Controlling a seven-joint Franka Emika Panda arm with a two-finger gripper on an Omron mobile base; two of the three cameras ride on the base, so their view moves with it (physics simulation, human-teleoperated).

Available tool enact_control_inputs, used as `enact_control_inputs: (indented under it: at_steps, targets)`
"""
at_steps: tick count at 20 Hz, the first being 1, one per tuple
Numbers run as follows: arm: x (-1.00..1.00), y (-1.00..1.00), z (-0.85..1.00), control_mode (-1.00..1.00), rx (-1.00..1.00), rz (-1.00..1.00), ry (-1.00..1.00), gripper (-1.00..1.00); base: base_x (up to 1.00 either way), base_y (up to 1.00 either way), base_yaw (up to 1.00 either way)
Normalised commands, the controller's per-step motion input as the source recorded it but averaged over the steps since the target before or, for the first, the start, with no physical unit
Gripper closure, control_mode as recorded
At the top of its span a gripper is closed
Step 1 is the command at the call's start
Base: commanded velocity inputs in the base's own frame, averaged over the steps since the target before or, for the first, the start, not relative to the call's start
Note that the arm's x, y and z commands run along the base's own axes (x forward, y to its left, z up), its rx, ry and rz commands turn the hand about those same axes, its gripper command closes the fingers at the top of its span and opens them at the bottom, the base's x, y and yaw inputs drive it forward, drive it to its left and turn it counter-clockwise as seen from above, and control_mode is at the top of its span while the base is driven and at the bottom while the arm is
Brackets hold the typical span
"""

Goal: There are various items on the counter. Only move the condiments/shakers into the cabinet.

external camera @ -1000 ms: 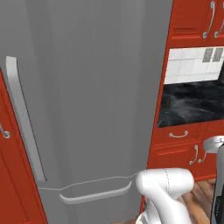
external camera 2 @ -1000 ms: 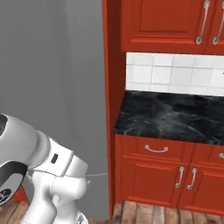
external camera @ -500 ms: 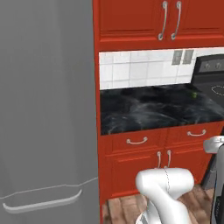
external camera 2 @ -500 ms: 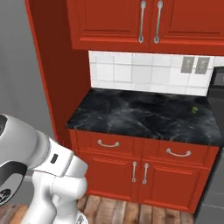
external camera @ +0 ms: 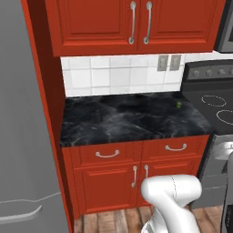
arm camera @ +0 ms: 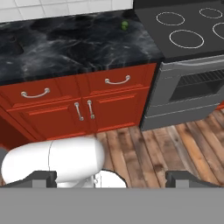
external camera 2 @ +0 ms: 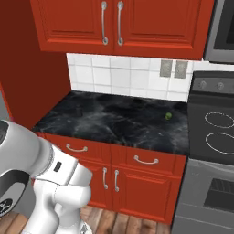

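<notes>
- The table (external camera: 132,120), a black marbled top over red drawers, runs across the middle of the left base view, with the red upper cabinet (external camera: 132,22) above it at the top of the frame, both doors closed.
- A small green thing (external camera: 178,104) sits near the table's right end, toward the back; it also appears in the right base view (external camera 2: 167,116) and at the top centre of the hand view (arm camera: 124,25). It is too small to tell what it is.
- In the right base view a faint dark upright shape (external camera 2: 78,109) stands toward the left of the table and another darker patch (external camera 2: 138,103) lies near the back wall; these may be the shakers, but I cannot tell against the dark marble.
- The gripper (arm camera: 111,179) shows at the bottom of the hand view, its two dark tips far apart: released and holding nothing, well away from the table.
- The stove (external camera: 214,104) sits just beside the table on the right.
- Risks, as I judge them:
  - The cabinet is shut, so a shaker carried up now would meet the door; it must be opened first.
  - The dark items blend into the marble, so a reach could knock one over or grab the wrong piece.
  - The green thing may not be a condiment; moving it would break the task.
</notes>
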Motion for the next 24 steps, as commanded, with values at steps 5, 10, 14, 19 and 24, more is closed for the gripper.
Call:
enact_control_inputs:
  at_steps: [5, 10, 14, 19, 24]
  targets:
    - [0.0, 0.0, 0.0, 1.0, 0.0, 0.0, 0.0, -1.0, 0.36, -0.21, 0.08]
    - [0.0, 0.0, 0.0, 1.0, 0.0, 0.0, 0.0, -1.0, 0.27, 0.1, 0.08]
    - [0.0, 0.0, 0.0, 1.0, 0.0, 0.0, 0.0, -1.0, 0.25, 0.57, 0.02]
    - [0.0, 0.0, 0.0, 1.0, 0.0, 0.0, 0.0, -1.0, 0.43, 0.66, 0.0]
    - [0.0, 0.0, 0.0, 1.0, 0.0, 0.0, 0.0, -1.0, 0.66, 0.5, 0.0]
